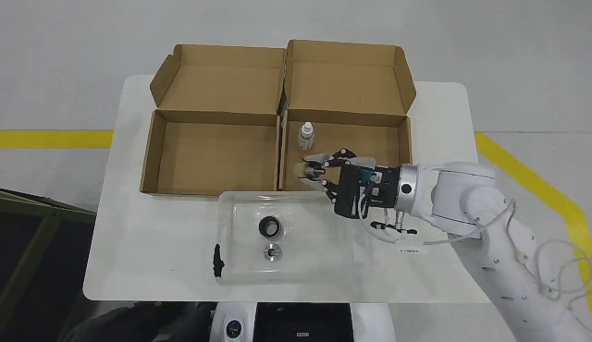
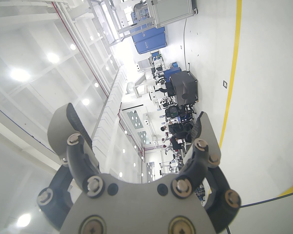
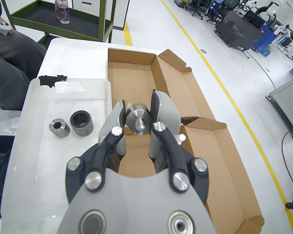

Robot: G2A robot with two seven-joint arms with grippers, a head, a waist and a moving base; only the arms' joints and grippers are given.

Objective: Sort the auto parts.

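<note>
A pale label (image 3: 69, 87) is sticking to one end wall of the clear tray (image 1: 319, 250) (image 3: 63, 103) beside a torn strip of black tape (image 1: 216, 261) (image 3: 51, 79). No writing on it can be made out. A small white tag (image 1: 404, 247) is hanging from the right arm's cable, seen just off the tray's other end, its dark print too small to read. Two parts are sitting inside the tray, close together near its middle: a black-lined sleeve (image 1: 270, 225) (image 3: 81, 123) and a plain steel cylinder with a centre hole (image 1: 271, 253) (image 3: 59, 127). Two open cardboard boxes are standing side by side against the tray's far rim, the left box (image 1: 208, 157) (image 3: 129, 74) and the right box (image 1: 370, 139) (image 3: 222, 171). One white bottle-shaped part (image 1: 306, 137) (image 3: 182, 137) is standing in the right box, farther from the tray. The right gripper (image 1: 319, 169) (image 3: 138, 101) is clamping a third metal part, a stepped shaft with a cream end (image 1: 302, 169) (image 3: 136, 119). It is holding the shaft level just past the tray's far rim, over the right box's corner nearest the tray and close to the wall between the boxes. The left gripper (image 2: 136, 112) is pointing up into the hall with its fingers spread wide and nothing between them. The table (image 1: 129, 250) is showing a bare strip past the taped end of the tray, and the tray's near rim is lying close to the table's front edge.
</note>
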